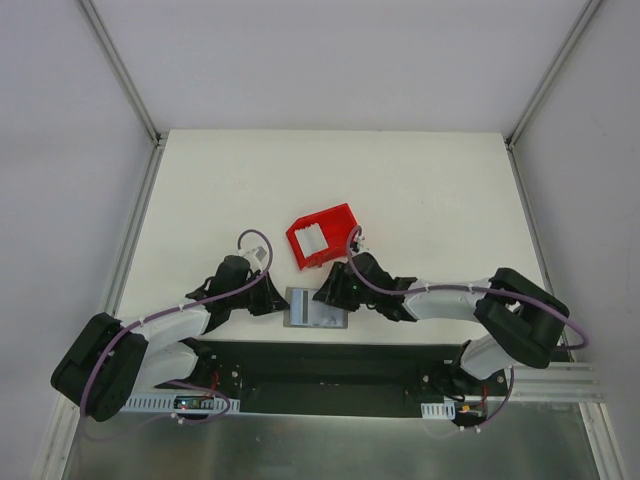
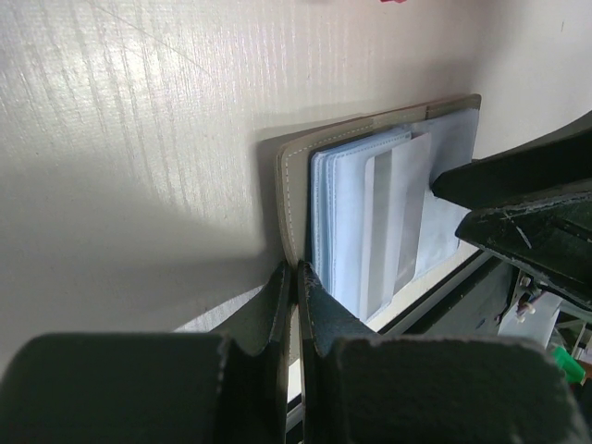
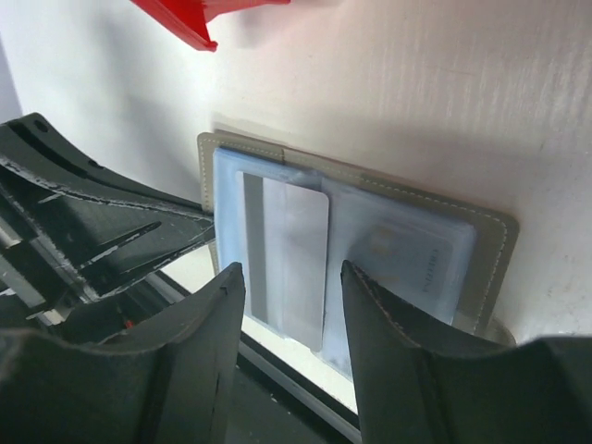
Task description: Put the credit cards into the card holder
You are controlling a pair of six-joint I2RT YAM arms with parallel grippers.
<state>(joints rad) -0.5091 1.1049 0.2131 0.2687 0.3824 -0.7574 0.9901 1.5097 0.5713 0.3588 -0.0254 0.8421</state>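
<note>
The grey card holder (image 1: pixel 316 309) lies open at the table's near edge, its pale blue slotted inside up. My left gripper (image 2: pixel 297 274) is shut on its left edge (image 2: pixel 289 185). A pale credit card (image 3: pixel 294 254) with a grey stripe lies on the holder's left half (image 3: pixel 222 176). My right gripper (image 3: pixel 290 270) is open and empty, its jaws either side of this card, just above it. A second card (image 3: pixel 412 259) shows inside a clear slot on the right half. The striped card also shows in the left wrist view (image 2: pixel 400 217).
The red plastic bin (image 1: pixel 322 236) lies tipped just behind the holder, close to my right gripper (image 1: pixel 327 292). The black base rail (image 1: pixel 330 365) runs right under the table's near edge. My left gripper (image 1: pixel 272 299) sits at the holder's left.
</note>
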